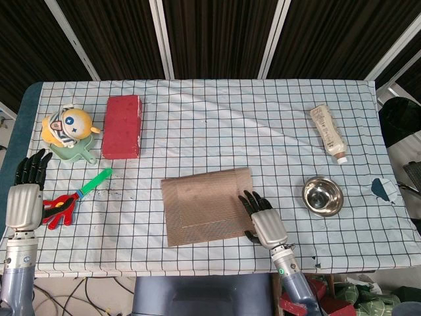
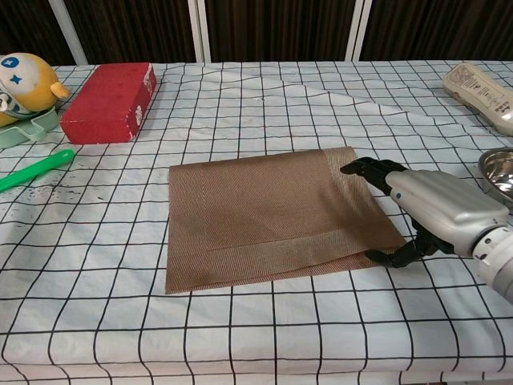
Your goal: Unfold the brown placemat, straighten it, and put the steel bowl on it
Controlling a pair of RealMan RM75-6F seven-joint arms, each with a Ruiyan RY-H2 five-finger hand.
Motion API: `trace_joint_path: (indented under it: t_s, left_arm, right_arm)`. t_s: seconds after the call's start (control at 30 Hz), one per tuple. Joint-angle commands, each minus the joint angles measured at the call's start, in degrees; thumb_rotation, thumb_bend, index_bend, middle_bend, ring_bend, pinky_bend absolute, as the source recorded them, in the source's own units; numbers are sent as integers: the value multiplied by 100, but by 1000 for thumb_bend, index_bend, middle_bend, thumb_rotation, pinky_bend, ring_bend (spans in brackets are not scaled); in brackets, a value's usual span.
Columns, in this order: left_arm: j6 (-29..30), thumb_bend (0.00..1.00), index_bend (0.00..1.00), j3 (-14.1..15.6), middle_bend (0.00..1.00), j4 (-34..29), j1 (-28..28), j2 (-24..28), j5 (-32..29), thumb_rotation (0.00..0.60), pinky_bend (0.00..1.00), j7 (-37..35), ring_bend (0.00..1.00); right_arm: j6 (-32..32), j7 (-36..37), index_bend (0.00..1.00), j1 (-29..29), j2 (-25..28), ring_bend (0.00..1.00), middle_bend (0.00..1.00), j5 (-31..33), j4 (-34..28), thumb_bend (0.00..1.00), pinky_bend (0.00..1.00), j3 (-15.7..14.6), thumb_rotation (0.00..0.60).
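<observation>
The brown placemat [image 1: 207, 204] [image 2: 272, 215] lies folded near the middle of the checked tablecloth, slightly skewed. My right hand [image 1: 264, 221] [image 2: 425, 210] rests at the mat's right edge, fingers stretched over that edge and thumb down by its lower right corner; it holds nothing that I can see. The steel bowl [image 1: 322, 195] [image 2: 498, 170] stands upright to the right of the mat, just beyond that hand. My left hand [image 1: 27, 189] hovers at the table's far left edge with fingers spread and nothing in it, far from the mat.
A red block [image 1: 123, 126] [image 2: 110, 102] and a yellow toy on a green dish [image 1: 68, 132] sit at the back left. A green-handled red hand-shaped clapper lies by my left hand. A cream tube [image 1: 328, 132] [image 2: 481, 91] lies at the back right.
</observation>
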Motion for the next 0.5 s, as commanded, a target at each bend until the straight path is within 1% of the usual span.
trace_joint_path:
  t_s: [0.03,0.27,0.5]
  left_arm:
    - [5,0,0,-1,0,-1,2,-1,0,600,0,-1,0]
    - [30,0,0,-1,0,-10,17,3,6,600,0,-11,0]
    - [9,0,0,-5,0,-2,8,9,2,600,0,-23,0]
  right_arm:
    - [-14,-4,98,-3,-1,27,22,16,19,203,160,2,600]
    - [-90,69,98,10,-69,27,22,94,143,204,160,48,600]
    - [-44,122,98,-1,-83,27,22,33,191,205,160,59,600]
